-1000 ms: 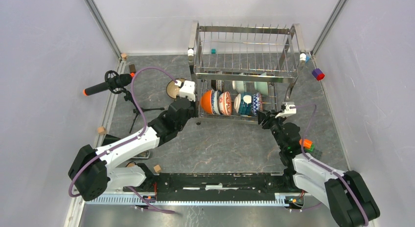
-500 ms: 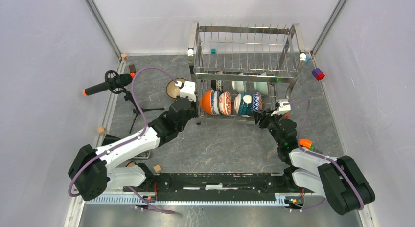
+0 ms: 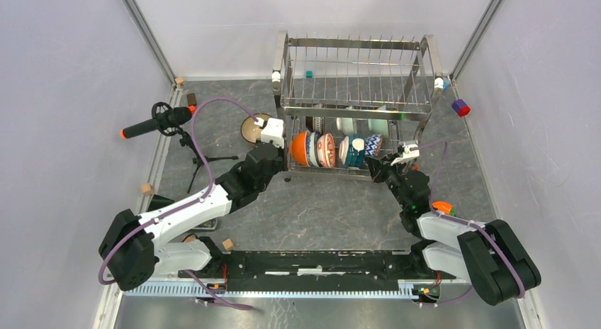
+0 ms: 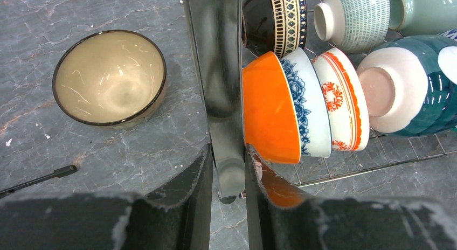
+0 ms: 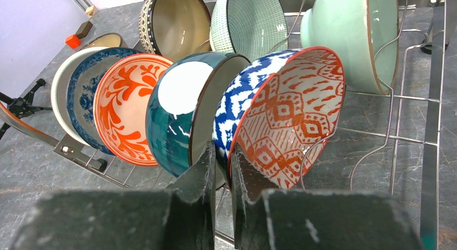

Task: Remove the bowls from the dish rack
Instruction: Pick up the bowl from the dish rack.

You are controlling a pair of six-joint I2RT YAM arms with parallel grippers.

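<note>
The chrome dish rack (image 3: 354,67) stands at the back of the table, with several bowls on edge in its lower tier. My left gripper (image 4: 227,158) is shut on the rack's front-left leg tube (image 4: 218,88), next to the orange bowl (image 4: 268,107). A tan bowl with a dark rim (image 4: 109,76) sits upright on the table left of the rack. My right gripper (image 5: 222,153) is shut on the lower rim of the blue-and-white bowl with an orange patterned inside (image 5: 291,110). That bowl is the rightmost of the front row, beside a teal bowl (image 5: 178,115).
A pale green bowl (image 5: 355,34) and two patterned bowls stand in the rack's back row. A black handle with an orange tip on a small tripod (image 3: 152,123) is at the left. Small blocks lie by the walls, among them a blue-and-red one (image 3: 461,108).
My right arm has reached in towards the rack and its jaws have closed on the patterned bowl's rim; the bowl has tipped slightly. The left arm has not moved.
</note>
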